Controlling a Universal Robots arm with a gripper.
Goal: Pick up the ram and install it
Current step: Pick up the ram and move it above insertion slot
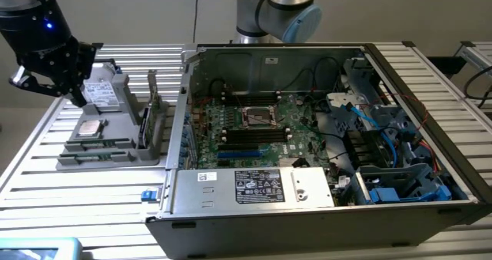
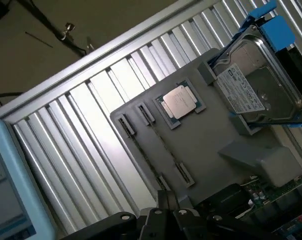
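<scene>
Working the pick-up step: hovering with gripper (image 2: 167,200) pinched fully closed and empty above gray tray (image 1: 123,134), at 10 o'clock from open case (image 1: 230,64). Noting ram (image 1: 91,154) sitting edge-up in a tray slot, at 9 o'clock from case, not yet gripped. Judging next move as needing jaws parted and lined up across stick's thin edge.

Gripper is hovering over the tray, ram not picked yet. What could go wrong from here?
1. The gripper is shut over the tray; lowered like that, it would likely hit the ram instead of straddling it.
2. The ram stands thin, edge-up; an off-centre grasp could tilt it.
3. Cables crowd the case beside the motherboard; the stick might snag.
</scene>
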